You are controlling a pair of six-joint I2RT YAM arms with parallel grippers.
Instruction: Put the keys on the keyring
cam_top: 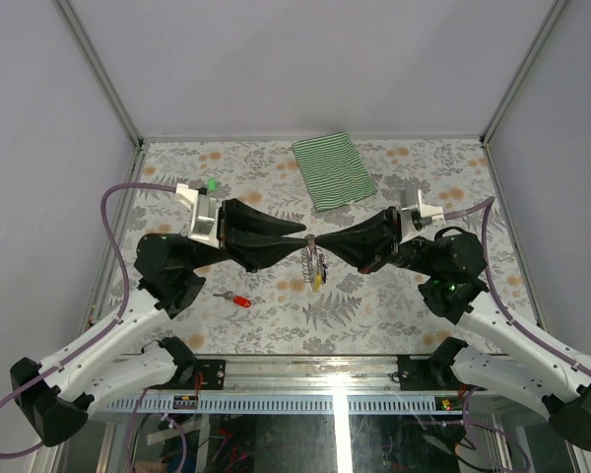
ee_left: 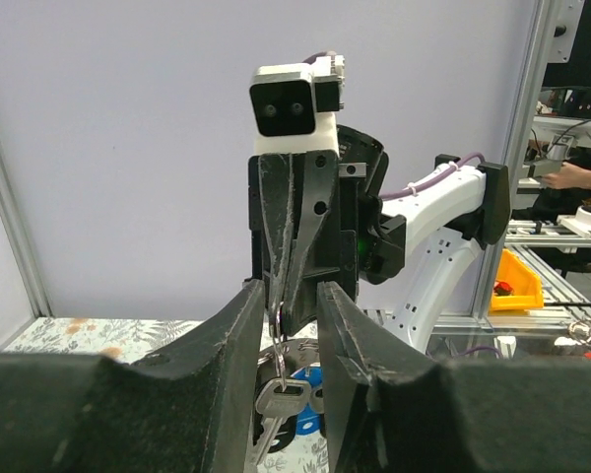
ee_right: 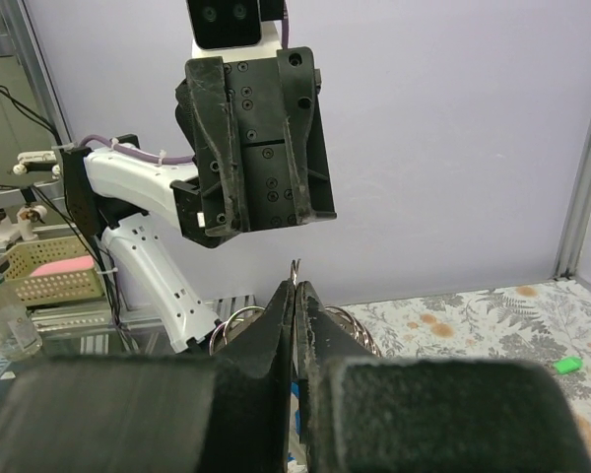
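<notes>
- The keyring (cam_top: 311,258) hangs in mid-air over the middle of the table (cam_top: 394,296), with several keys (cam_top: 317,276) already dangling from it, a yellow tag lowest.
- The right claw (cam_top: 314,243) reaches in from 3 o'clock, its fingers pinched tight on the ring's wire.
- The left claw (cam_top: 303,237) comes from 9 o'clock, fingers parted around the bunch and clamping nothing.
- A red-tagged key (cam_top: 238,300) lies loose at 8 o'clock, so at least that one is left to thread.
- The cloth (cam_top: 333,170) sits at 12 o'clock.
</notes>
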